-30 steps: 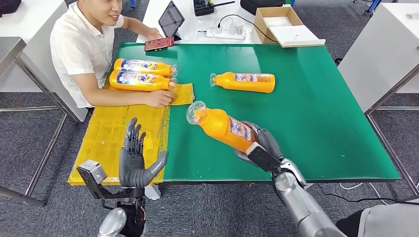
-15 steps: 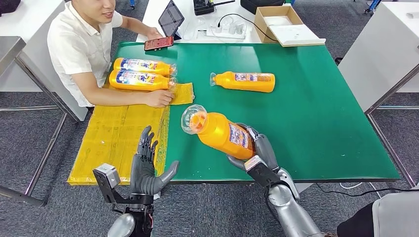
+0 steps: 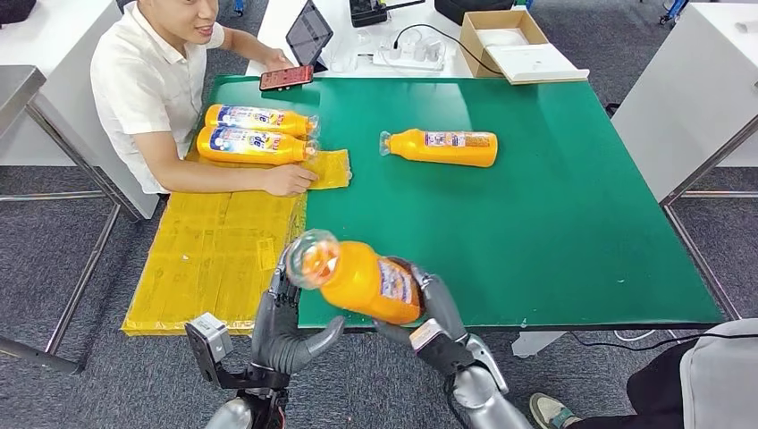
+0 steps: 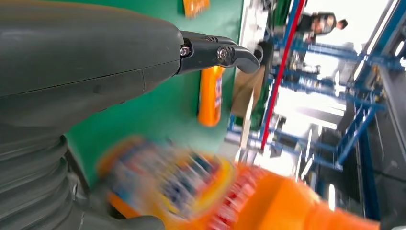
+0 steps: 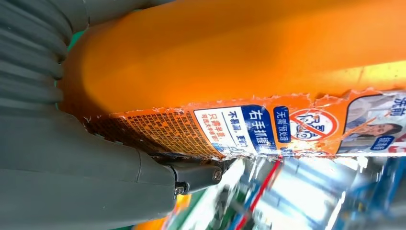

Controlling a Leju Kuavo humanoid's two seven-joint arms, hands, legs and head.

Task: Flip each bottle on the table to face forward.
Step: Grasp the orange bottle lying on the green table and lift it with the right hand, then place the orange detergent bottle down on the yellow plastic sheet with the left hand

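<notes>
I have the bottle [image 3: 362, 279] clamped in my right robot hand [image 3: 427, 315]; since a second ago it has come back off the surface [image 3: 572, 223] and now hangs over the near edge, cap toward my left robot hand [image 3: 284, 326], which has moved in beside it, fingers apart. I judge a handover for turning it. Another bottle [image 3: 442, 147] lies mid-surface.
</notes>
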